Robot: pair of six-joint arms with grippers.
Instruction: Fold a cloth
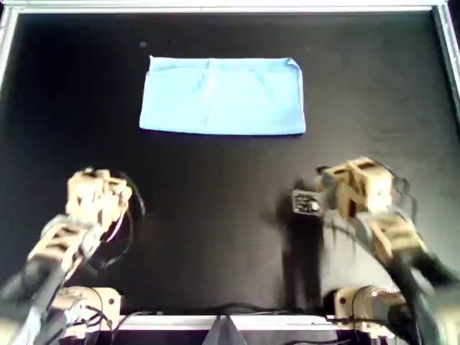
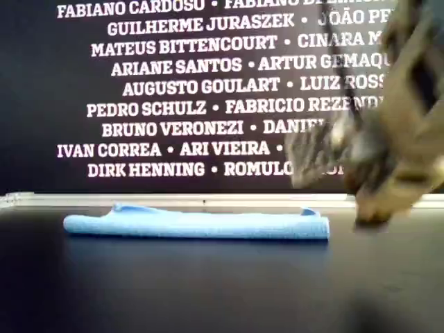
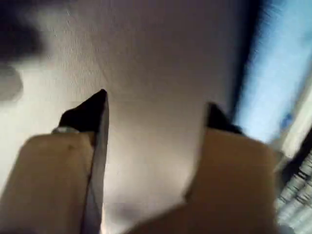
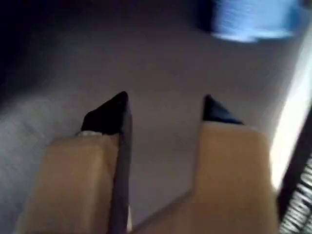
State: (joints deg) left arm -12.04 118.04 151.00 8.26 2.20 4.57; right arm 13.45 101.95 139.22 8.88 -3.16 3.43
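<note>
The cloth (image 1: 223,96) is a light blue rectangle lying flat and folded near the far side of the black table; in the exterior view it is a low blue strip (image 2: 198,224). My left gripper (image 1: 95,180) hovers near the overhead view's lower left, well short of the cloth, and its wrist view shows it open (image 3: 153,105) with nothing between the fingers. My right gripper (image 1: 309,203) sits at the overhead view's lower right, also apart from the cloth, open and empty (image 4: 165,105). The cloth shows blurred at the edge of both wrist views (image 3: 278,73) (image 4: 253,19).
A metal rim (image 1: 230,7) borders the black table (image 1: 215,215) at the far side and both ends. The arm bases stand along the near edge (image 1: 366,305). The right arm (image 2: 395,139) is a blur at the exterior view's right, before a wall of printed names.
</note>
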